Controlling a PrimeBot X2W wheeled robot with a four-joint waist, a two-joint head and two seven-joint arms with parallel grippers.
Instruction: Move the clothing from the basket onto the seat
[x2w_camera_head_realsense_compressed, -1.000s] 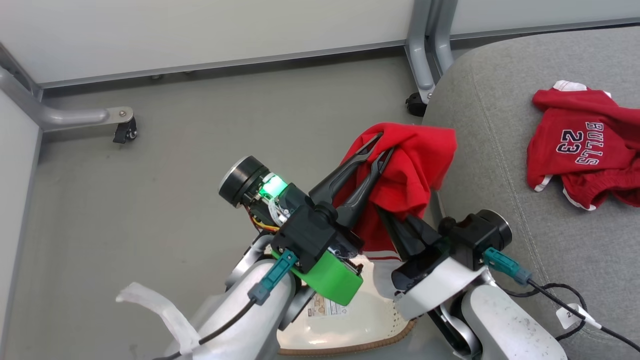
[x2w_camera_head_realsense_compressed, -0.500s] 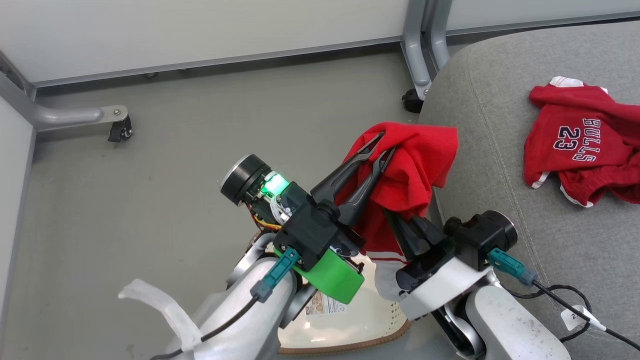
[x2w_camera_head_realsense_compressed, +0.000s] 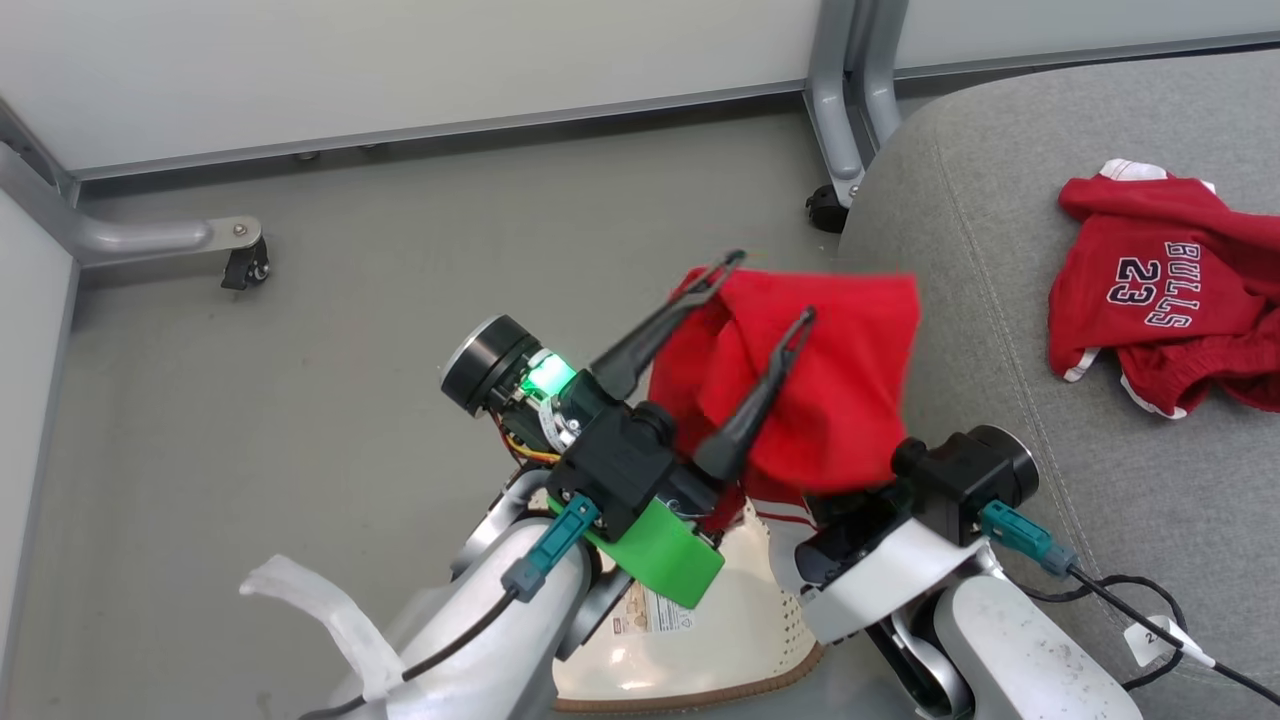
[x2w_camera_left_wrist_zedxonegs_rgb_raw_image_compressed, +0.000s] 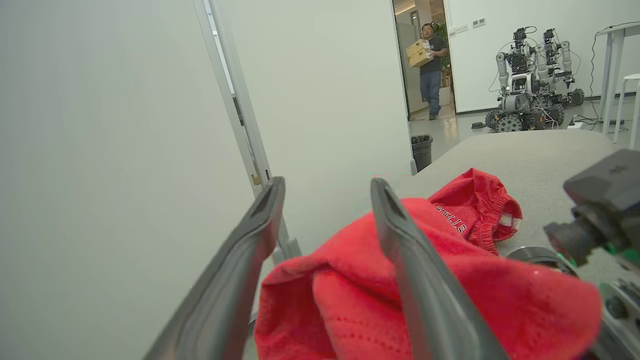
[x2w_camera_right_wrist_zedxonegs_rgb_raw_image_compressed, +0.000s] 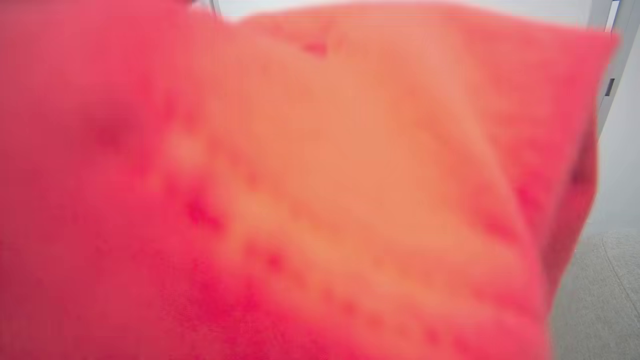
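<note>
The red shorts hang in the air over my right gripper, draped across its fingers and hiding them; the gripper holds the cloth. My left gripper is open, its two dark fingers spread beside and over the shorts and holding nothing. In the left wrist view the open left gripper has the shorts below it. Blurred red cloth covers the right wrist view. The "BULLS 23" jersey lies crumpled on the grey seat. The cream basket sits on the floor beneath my arms.
A grey metal frame leg with a caster stands on the floor at left, and another caster is by the seat's corner. A black cable runs along my right arm. Far off, a person carries a box near parked robots.
My left gripper has opened and let go of the shorts. The cloth has dropped slightly and now covers my right gripper's fingers.
</note>
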